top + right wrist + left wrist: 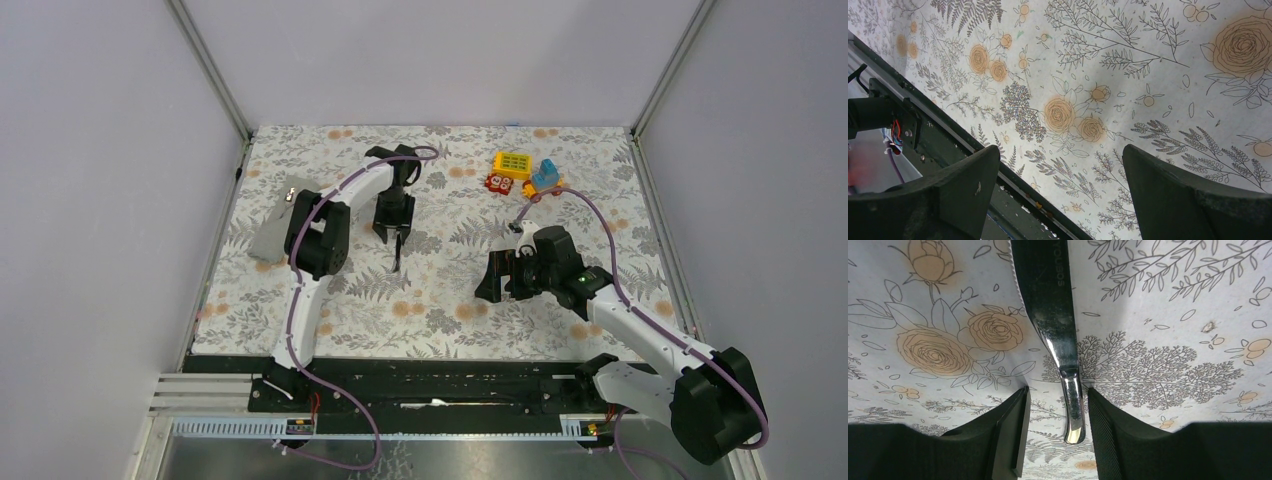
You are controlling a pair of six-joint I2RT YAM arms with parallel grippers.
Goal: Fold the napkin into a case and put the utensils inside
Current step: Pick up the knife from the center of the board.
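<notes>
Left wrist view, looking past the left gripper [1058, 390]: jaws parted about halfway, straddling the narrow end of a knife [1048, 315], with a sliver of cloth showing on either side, so not clamped on it. Runs straight away from the jaws, long axis in line with them, broad blade farthest out, fine serrations along its left edge. Polished silver steel, dark with reflections, slim neck with a small step before the rounded end between the pads. Set over the floral tablecloth [948, 345], line-drawn leaves and orange roses on white; touching or lifted, cannot tell.

Top external view: grey napkin [268, 235] well off to the left of those jaws, beyond the left arm's elbow and partly hidden by it. Plain soft cloth, a long strip slanting away from the arm bases. Cannot tell whether anything sits inside.

Right gripper [1060, 150] low over the print, jaws spread wide. Toy blocks [520, 172], yellow, red and blue, well beyond those jaws at the worktop's far side.
</notes>
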